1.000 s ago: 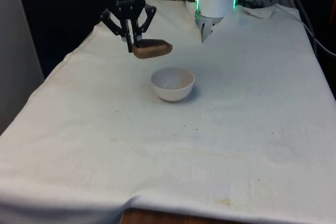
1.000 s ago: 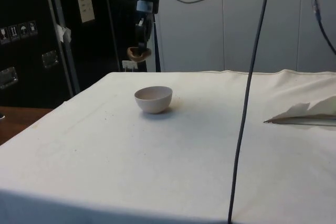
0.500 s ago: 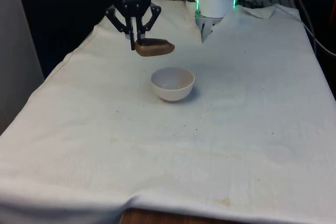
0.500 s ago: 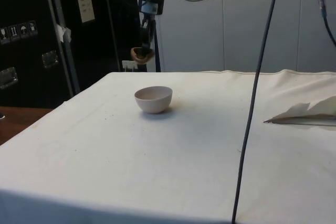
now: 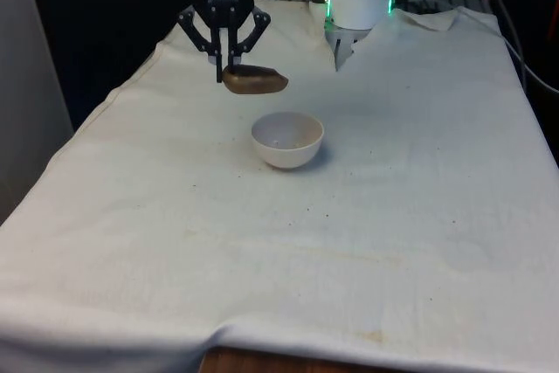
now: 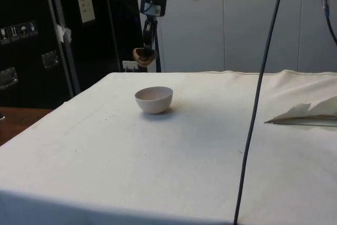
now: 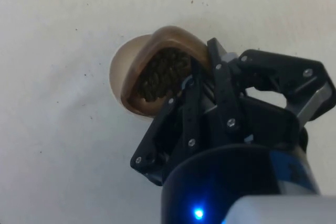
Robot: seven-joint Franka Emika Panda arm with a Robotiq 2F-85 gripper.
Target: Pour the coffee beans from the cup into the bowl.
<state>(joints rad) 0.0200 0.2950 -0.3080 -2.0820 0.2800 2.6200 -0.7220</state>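
We see the gripper (image 5: 225,69) clamped on the rim of the brown cup (image 5: 254,80), holding it in the air above and behind the white bowl (image 5: 287,140) on the cloth-covered table (image 5: 393,216); coffee beans (image 7: 160,74) sit inside the cup

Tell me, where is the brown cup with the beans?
The brown cup hangs in the air, pinched at its rim by the gripper. In the front view it sits above the white bowl, a little toward the front view's left.
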